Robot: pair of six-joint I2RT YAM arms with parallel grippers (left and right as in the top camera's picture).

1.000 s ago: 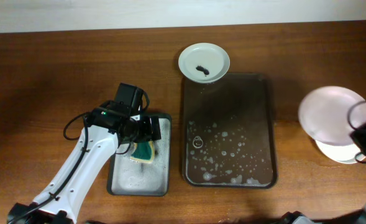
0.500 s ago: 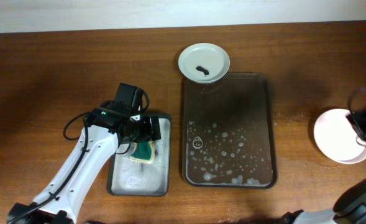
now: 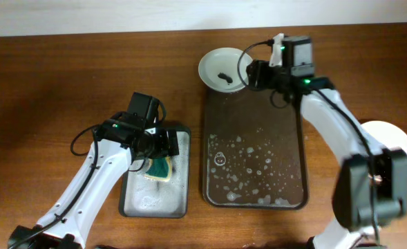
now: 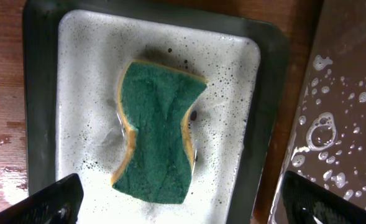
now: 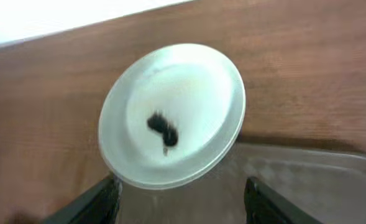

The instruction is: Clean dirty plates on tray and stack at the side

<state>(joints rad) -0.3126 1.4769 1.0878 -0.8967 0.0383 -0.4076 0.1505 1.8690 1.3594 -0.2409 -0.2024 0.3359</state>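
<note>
Where the tray [image 3: 286,104] reaches its far left corner, a plate [image 3: 226,69] sits with its near edge lapping over the rim and the rest on the table [image 3: 65,83]. A dark smudge [image 5: 163,129] marks the plate's middle. Tray is dark and wet, with suds [image 3: 248,162] scattered over the near half. Right gripper [image 3: 253,73] is just beside the plate, on its right, above the tray's far end. In the wrist view its fingers [image 5: 92,200] are spread wide with nothing between them; the plate's near edge lies just ahead of the tips, contact cannot be told. Left gripper [image 3: 158,151] hangs over a grey tray [image 3: 130,200] that lies near the big tray's left side, a strip of wood between them. A sponge [image 4: 158,130] (green face up, yellow edge showing) lies flat on the soapy grey floor. Left fingers [image 4: 49,202] are set far apart, showing only at the bottom corners of the wrist view, clear of the sponge and gripping nothing. A pale plate [image 3: 396,135] rests on bare wood well right of the tray, partly hidden by the right arm; how many lie there cannot be told
</note>
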